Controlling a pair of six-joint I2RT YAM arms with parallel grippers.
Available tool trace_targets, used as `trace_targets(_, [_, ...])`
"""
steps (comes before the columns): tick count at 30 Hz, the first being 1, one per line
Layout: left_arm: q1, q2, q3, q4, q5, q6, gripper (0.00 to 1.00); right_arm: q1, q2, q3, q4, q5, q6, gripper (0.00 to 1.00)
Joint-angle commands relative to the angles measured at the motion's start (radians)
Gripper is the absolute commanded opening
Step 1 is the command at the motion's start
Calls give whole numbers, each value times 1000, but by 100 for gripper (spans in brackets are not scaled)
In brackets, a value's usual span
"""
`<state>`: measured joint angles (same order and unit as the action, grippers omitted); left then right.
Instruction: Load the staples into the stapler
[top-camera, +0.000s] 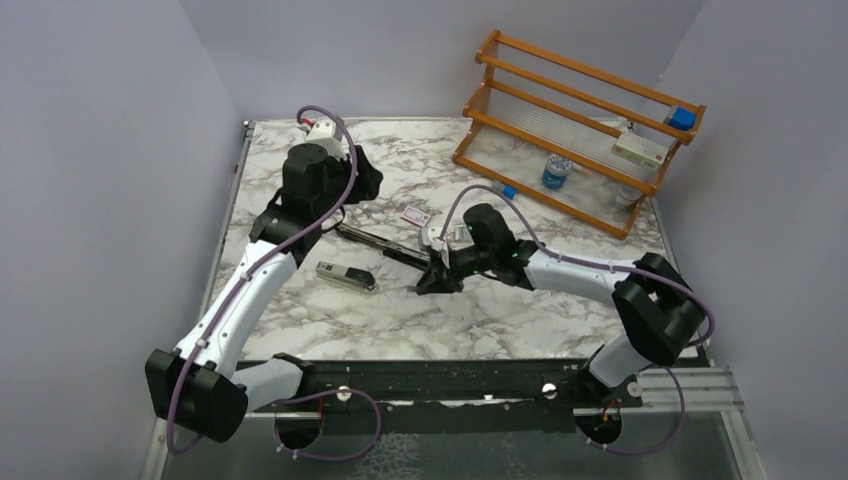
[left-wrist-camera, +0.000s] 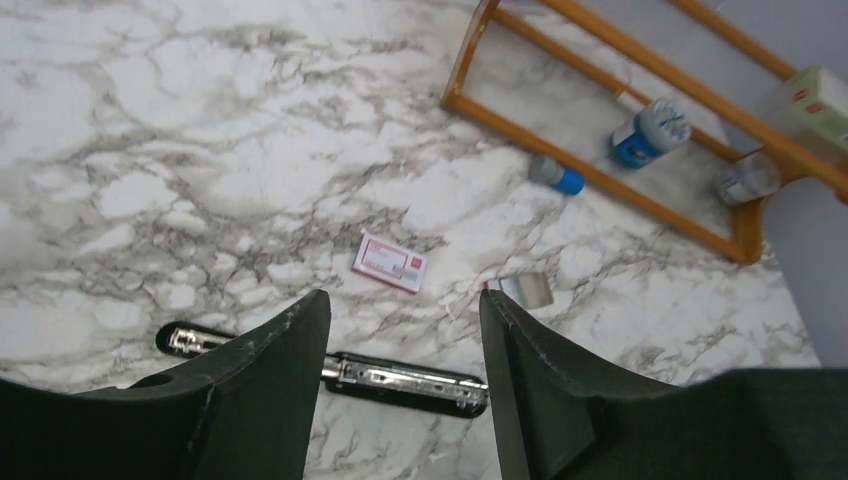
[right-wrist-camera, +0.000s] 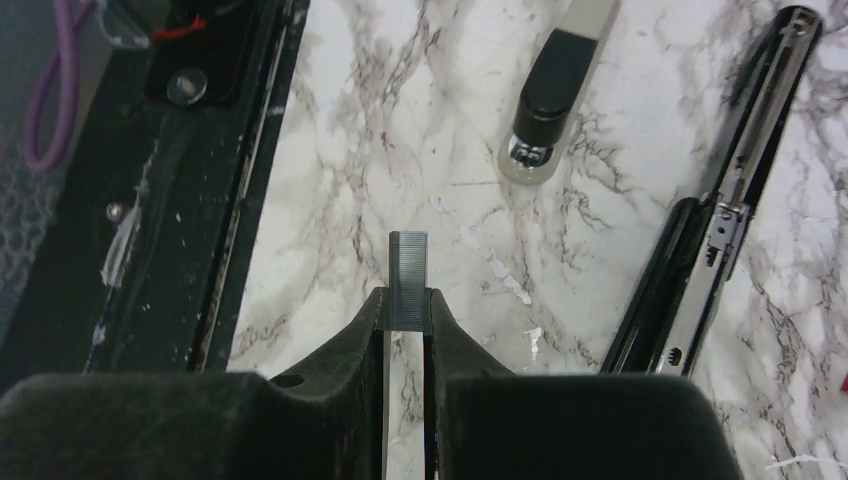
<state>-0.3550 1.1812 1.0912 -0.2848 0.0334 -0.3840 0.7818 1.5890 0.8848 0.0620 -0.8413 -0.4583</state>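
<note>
Arms (top-camera: 240, 300) w/ white links, black joints, purple cables (top-camera: 322, 108) alongside; matte black fingers (left-wrist-camera: 265, 400).

In the left wrist view, a finger (left-wrist-camera: 270, 390) of the left gripper (left-wrist-camera: 402, 297) covers part of the stapler (left-wrist-camera: 400, 378), and the print on the pink box (left-wrist-camera: 390, 262) is too small to read. In the right wrist view, the lower end of the staple strip (right-wrist-camera: 407, 255) is hidden between the fingers (right-wrist-camera: 350, 340) of the right gripper (right-wrist-camera: 407, 295), the stapler's near end lies behind that gripper, and the top edge cuts off a black-and-silver object (right-wrist-camera: 545, 100).
</note>
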Motion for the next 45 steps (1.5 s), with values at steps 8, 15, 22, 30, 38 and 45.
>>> trace_targets(8, [7,-68,97,246,355,75,69,-133,-223,-107,705,272,639,11])
trace_targets(15, [6,-118,106,415,595,123,75,-166,-342,-114,877,395,795,12])
trace_targets(22, [11,-105,132,592,976,119,72,-169,-425,-129,1047,292,799,12])
trace_targets(30, [-14,-94,139,726,1079,19,72,-169,-421,-124,1174,132,851,12])
trace_targets(38, [-82,-67,110,752,975,-46,77,-168,-403,-106,1217,82,883,12])
trace_targets(45, [-150,-41,105,783,980,-47,70,-168,-404,-101,1216,87,897,12])
